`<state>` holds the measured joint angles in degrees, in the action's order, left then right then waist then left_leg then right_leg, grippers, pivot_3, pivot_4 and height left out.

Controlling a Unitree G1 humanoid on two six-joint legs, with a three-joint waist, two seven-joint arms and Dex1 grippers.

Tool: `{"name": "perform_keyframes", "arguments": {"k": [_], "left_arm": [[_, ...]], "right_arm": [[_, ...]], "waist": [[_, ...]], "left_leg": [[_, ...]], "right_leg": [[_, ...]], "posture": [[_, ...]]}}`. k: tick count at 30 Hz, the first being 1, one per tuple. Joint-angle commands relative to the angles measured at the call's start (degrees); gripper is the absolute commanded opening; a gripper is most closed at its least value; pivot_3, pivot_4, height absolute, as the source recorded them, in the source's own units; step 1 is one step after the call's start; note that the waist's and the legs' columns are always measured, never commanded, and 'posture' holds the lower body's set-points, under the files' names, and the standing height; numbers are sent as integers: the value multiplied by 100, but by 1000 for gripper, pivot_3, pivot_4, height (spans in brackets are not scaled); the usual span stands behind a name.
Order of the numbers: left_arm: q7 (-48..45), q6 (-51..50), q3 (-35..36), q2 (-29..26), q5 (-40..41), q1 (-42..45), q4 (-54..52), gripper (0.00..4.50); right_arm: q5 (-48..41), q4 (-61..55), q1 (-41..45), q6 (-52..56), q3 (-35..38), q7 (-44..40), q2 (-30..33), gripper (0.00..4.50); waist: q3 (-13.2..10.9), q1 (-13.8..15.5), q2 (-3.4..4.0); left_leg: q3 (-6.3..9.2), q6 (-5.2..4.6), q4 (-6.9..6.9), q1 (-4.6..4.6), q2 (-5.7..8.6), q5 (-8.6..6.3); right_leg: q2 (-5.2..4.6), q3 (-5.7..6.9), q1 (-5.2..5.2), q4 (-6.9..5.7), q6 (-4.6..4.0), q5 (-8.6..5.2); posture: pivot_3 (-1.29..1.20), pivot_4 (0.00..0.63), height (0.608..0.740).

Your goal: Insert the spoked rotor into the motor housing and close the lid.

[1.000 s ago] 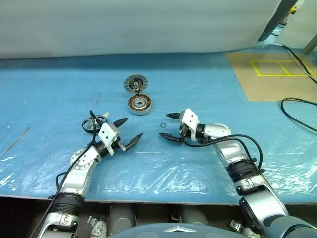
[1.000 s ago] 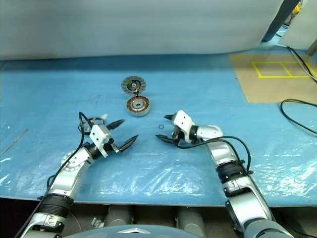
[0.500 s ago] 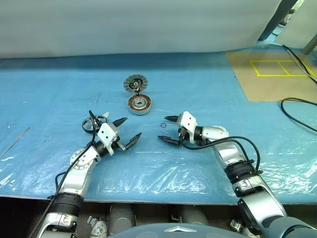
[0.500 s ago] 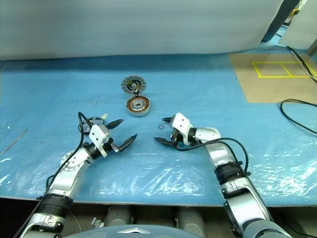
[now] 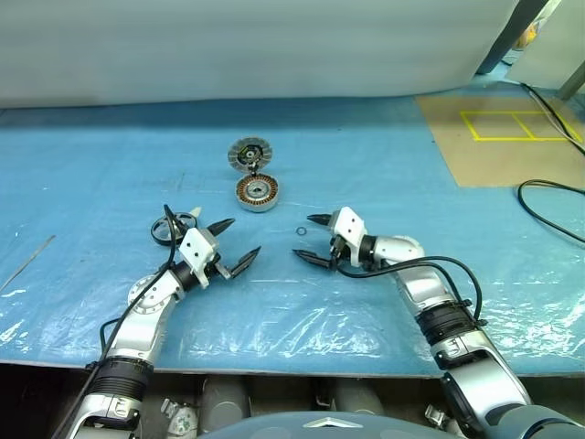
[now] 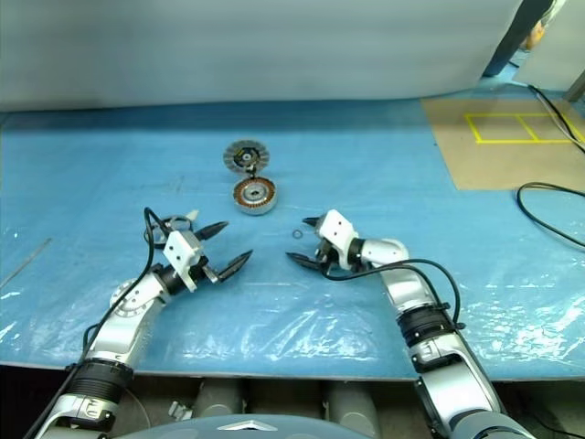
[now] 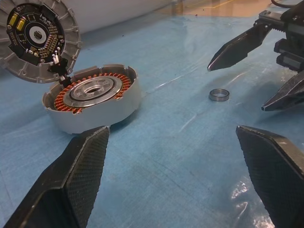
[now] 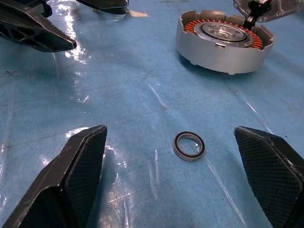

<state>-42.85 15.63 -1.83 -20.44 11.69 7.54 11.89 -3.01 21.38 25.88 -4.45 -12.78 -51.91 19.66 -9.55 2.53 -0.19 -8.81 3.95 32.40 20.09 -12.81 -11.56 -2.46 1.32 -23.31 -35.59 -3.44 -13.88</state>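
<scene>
The motor housing [image 5: 257, 192] sits on the blue sheet with its copper windings showing. Its lid [image 5: 250, 154] stands tilted open at the far rim, its circuit side [image 7: 40, 40] facing me. A dark ring that looks like the spoked rotor [image 5: 168, 230] lies just behind my left gripper, partly hidden by a cable. My left gripper [image 5: 239, 238] is open and empty, short of the housing. Facing it, my right gripper [image 5: 304, 238] is open and empty too, with a small metal washer [image 8: 189, 145] on the sheet between its fingers.
A thin metal rod [image 5: 27, 261] lies at the far left. A brown board with yellow tape [image 5: 512, 137] and a black cable [image 5: 548, 210] are at the right. A white sheet hangs along the back. The table's front edge runs just below my arms.
The right forearm has settled slightly lower. Both grippers stay open in the same places, and the parts have not moved.
</scene>
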Motion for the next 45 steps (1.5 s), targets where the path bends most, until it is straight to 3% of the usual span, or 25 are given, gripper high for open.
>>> {"name": "perform_keyframes", "arguments": {"k": [1, 9, 15, 31, 37, 45], "left_arm": [[-15, 119, 79, 0, 84, -16, -129, 4500], [-168, 150, 131, -74, 150, 40, -25, 4500], [-289, 119, 223, -189, 257, 18, -67, 4500], [13, 19, 275, -153, 211, -516, -565, 4500], [195, -2, 220, -88, 159, -692, -734, 4500], [404, -7, 215, -19, 92, -881, -889, 4500]], "right_arm": [[-177, -307, 23, 35, 157, -13, 25, 4485], [-147, -552, -53, 319, 168, 177, -38, 4485], [68, -451, 602, 728, -91, 305, -335, 4485], [1178, 3419, 3837, 176, -881, -226, -1249, 4485], [1642, 4517, 4603, -154, -1013, -238, -1447, 4485], [2083, 5136, 4967, -399, -1066, -69, -1690, 4485]], "waist": [[0, 0, 0], [0, 0, 0], [0, -23, 1], [-2, -21, 4], [-4, -20, 6], [-4, -19, 6]], "left_leg": [[0, 0, 0, 0, 0, 0], [0, 0, 0, 0, 0, 0], [0, 1, -1, -3, -1, 0], [-1, 4, -8, 8, -3, 1], [-2, 3, -6, 12, -6, 1], [-9, 0, 1, 39, -10, 2]], "right_leg": [[0, 0, 0, 0, 0, 0], [0, 0, 0, 0, 0, 0], [1, 0, -1, -3, 0, 0], [0, 5, -17, -13, -4, 0], [0, 6, -26, -17, -7, -1], [0, 7, -64, -37, -15, -4]], "posture": [[0, 150, 740], [0, 150, 740], [0, 150, 740], [0, 150, 740], [0, 150, 740], [0, 150, 740]]}}
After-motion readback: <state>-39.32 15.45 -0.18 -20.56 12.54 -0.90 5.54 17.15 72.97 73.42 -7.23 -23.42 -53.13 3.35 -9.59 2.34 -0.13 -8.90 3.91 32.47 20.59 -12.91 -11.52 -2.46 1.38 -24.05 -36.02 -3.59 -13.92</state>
